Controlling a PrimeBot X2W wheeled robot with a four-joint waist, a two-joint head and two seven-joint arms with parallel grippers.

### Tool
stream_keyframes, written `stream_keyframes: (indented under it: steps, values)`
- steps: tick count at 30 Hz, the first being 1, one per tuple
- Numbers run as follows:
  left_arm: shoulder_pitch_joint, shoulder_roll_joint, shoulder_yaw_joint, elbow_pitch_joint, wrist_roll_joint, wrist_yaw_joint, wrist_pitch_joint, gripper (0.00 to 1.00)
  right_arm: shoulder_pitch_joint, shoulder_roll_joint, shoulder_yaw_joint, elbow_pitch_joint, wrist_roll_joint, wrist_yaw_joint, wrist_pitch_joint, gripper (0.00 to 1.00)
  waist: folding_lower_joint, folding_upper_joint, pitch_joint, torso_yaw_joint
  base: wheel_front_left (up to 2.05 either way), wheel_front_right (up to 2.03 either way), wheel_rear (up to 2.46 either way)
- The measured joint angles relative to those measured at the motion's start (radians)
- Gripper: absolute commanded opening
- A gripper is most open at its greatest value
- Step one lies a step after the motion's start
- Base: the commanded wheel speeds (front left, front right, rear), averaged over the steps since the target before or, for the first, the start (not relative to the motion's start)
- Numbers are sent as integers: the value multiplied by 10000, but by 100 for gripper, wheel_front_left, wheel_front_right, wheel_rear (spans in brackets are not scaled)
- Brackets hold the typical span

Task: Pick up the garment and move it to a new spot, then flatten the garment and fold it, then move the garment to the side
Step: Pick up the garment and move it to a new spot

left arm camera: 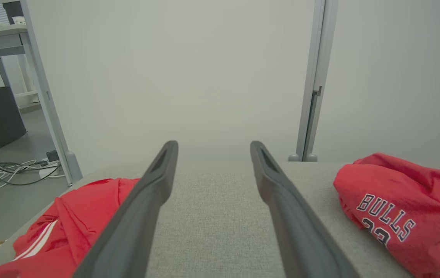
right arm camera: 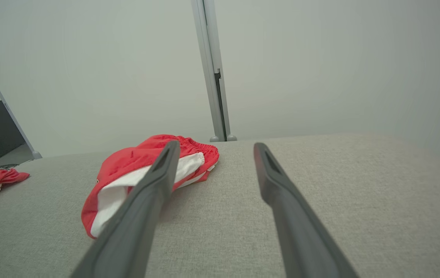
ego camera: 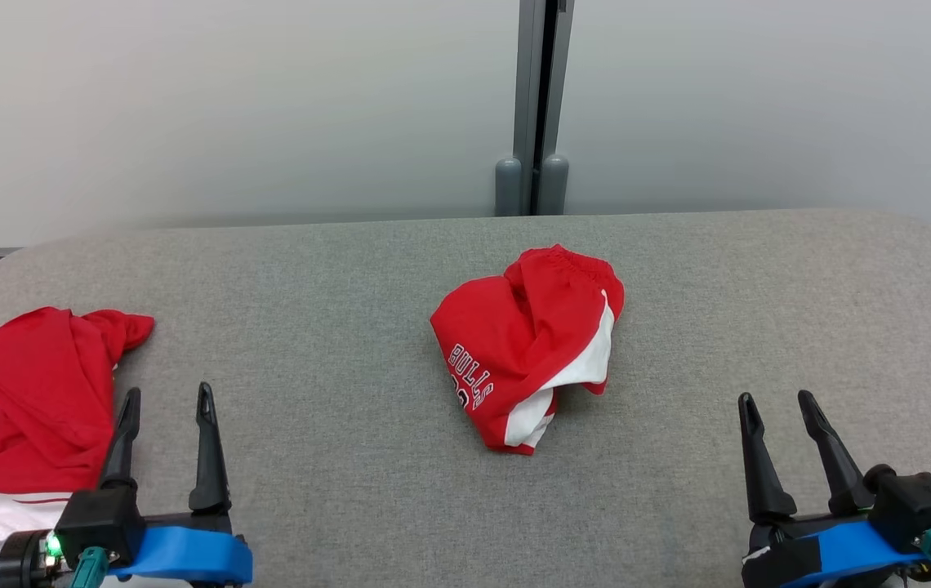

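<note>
The crumpled red-and-white garment (ego camera: 527, 351) lies in the middle of the grey surface (ego camera: 335, 269), touched by nothing. At near left the left gripper (ego camera: 168, 394) is spread and empty, just beside a second red garment (ego camera: 24, 392). At near right the right gripper (ego camera: 776, 398) is also spread and empty.

Pale partition wall (ego camera: 229, 106), grey vertical post (ego camera: 532, 98), grey fabric tabletop (ego camera: 351, 474), cables (left arm camera: 7, 173) on floor (left arm camera: 7, 204)

Your left end effector (ego camera: 168, 390) and right end effector (ego camera: 777, 397) each have two long dark tapering fingers (ego camera: 208, 457), a black block (ego camera: 98, 514), blue bracket (ego camera: 180, 551) and teal plug (ego camera: 88, 565); a green light (ego camera: 51, 545) glows by the left.
</note>
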Motion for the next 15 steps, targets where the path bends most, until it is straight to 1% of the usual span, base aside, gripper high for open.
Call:
stream_keyframes:
  steps: [5,8,15]
  values:
    - [321,-56,167,155,251,-90,0,100,142,0,-146,190,-79,0,2,100,1,0,-122,-49,0,0,0]
    - [471,-173,211,194,337,-59,0,100,251,0,-209,330,-144,0,0,100,0,2,-183,-79,0,0,0]
    - [472,-192,428,337,414,-196,0,100,362,0,-251,702,-190,0,0,100,1,2,-247,-139,0,0,0]
